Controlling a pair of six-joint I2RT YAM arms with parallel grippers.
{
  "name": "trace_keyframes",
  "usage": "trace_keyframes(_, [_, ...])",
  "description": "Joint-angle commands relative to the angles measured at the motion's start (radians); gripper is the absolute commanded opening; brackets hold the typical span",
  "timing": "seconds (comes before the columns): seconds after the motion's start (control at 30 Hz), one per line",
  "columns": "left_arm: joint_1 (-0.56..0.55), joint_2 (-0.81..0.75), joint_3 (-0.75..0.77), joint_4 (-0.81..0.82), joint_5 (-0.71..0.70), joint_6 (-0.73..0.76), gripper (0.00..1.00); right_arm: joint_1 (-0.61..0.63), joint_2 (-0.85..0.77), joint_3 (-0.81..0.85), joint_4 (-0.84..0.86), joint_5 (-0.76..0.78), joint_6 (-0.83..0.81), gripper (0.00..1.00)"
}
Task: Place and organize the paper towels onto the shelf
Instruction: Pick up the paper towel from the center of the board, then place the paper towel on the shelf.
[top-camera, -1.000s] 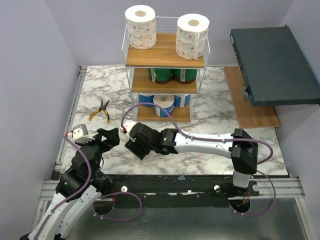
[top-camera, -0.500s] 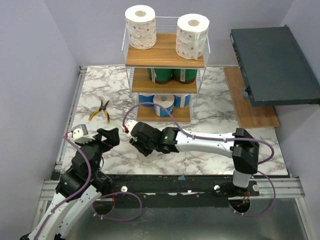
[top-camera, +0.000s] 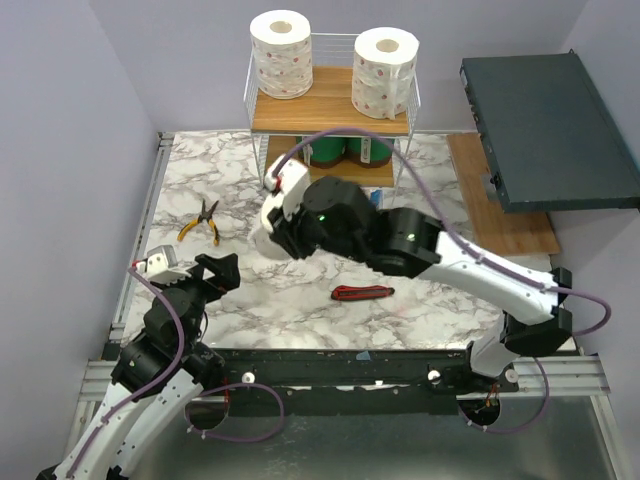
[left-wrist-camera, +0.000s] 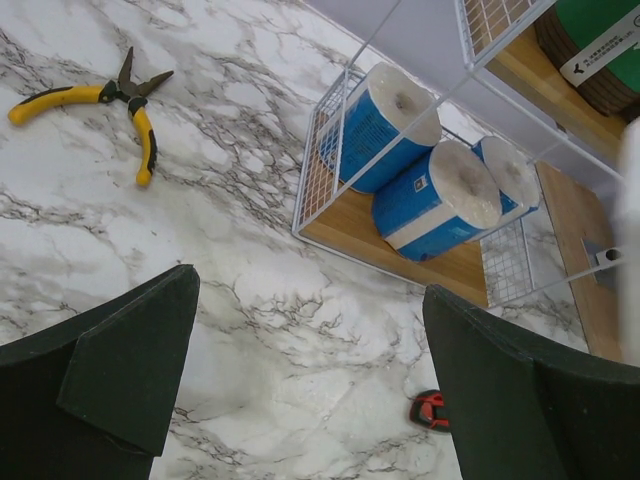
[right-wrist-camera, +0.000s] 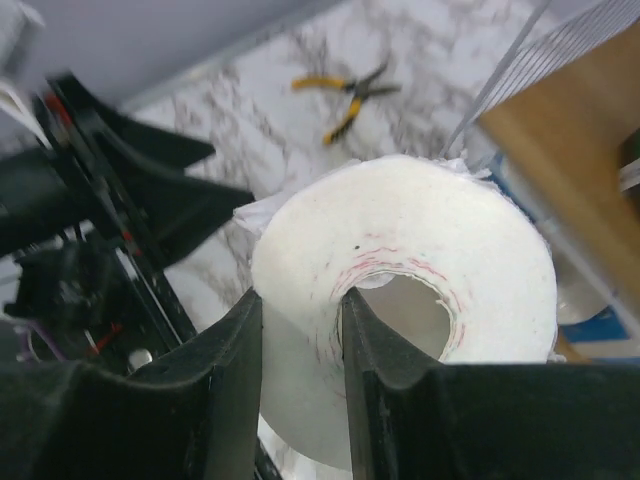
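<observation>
Right pincer is partly closed on one wall of a white roll: one finger sits in the hollow core, the other outside, with the paper squeezed between them. The roll is carried off the bench, close in front of the shelf near its left front corner. Left pincer is wide open and empty, well above the bench. The top tier holds two white rolls upright with a gap between them. Green rolls are on the middle tier, and blue rolls stand upright on the bottom. Risks, as judged: the hold is on soft paper to one side of the core, so the roll may sag, twist or slide out on the way up. The wire frame is close, and clipping a post could jar the roll loose. A careless entry into the gap could topple a standing neighbour. Knife and pliers lie on the bench, apart from the shelf.
</observation>
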Motion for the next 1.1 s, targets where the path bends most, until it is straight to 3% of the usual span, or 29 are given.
trace_keyframes(0.0, [0.005,0.05,0.068,0.061,0.015,0.04,0.98,-0.003,-0.038,0.246,-0.053,0.119,-0.078,0.17])
trace_keyframes(0.3, [0.004,0.151,0.208,0.239,0.074,0.133,0.97,-0.004,0.078,0.597,-0.006,0.205,-0.217,0.17])
trace_keyframes(0.63, [0.005,0.275,0.286,0.618,0.28,0.259,0.97,-0.006,0.146,0.625,0.174,0.415,-0.42,0.17])
trace_keyframes(1.07, [0.005,0.481,0.405,0.892,0.535,0.37,0.97,-0.105,0.201,0.67,0.265,0.361,-0.439,0.17])
